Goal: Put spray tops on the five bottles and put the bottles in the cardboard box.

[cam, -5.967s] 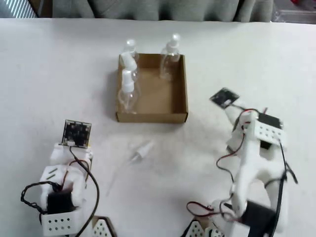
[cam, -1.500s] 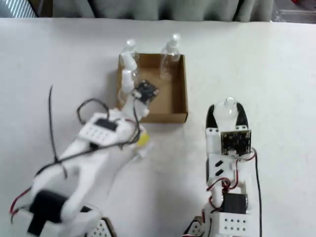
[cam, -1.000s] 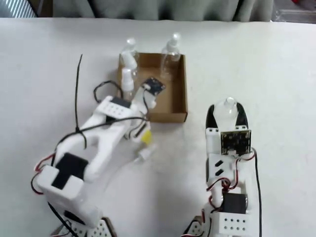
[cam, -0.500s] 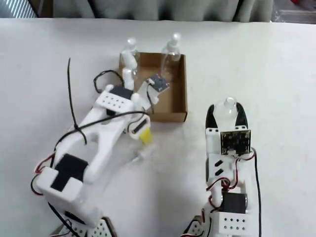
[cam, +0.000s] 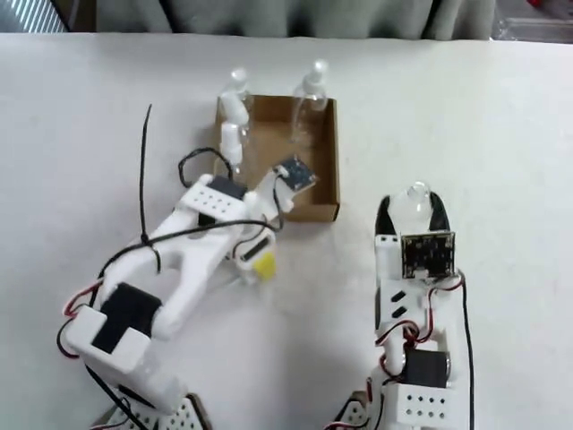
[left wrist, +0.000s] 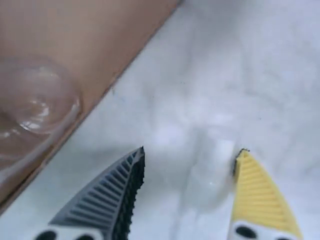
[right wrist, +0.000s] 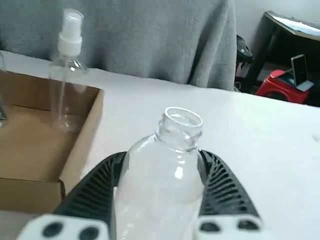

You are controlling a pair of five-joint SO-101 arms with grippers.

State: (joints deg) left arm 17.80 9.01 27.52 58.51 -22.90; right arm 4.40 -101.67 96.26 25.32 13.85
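On the table just in front of the cardboard box (cam: 324,179) lies a white spray top (left wrist: 212,170). My left gripper (left wrist: 190,155) stands open around it, with the yellow finger (cam: 262,264) close against it. To the right of the box, my right gripper (right wrist: 164,159) is shut on a clear bottle (right wrist: 176,150) that has an open neck; it stands upright (cam: 414,199). Capped bottles (cam: 309,90) stand in the box along its back and left walls. The left arm covers the box's front left part.
The box's brown wall (left wrist: 100,50) runs close by the left gripper, and a clear bottle (left wrist: 35,105) shows against it. A capped bottle (right wrist: 67,75) stands at the box's far side. White tabletop (cam: 501,134) lies open to the right and left.
The left arm swung from its rest spot to the box front and came down over the spray top. The right arm turned straight and has held the bottle still for the last 1.5 seconds.
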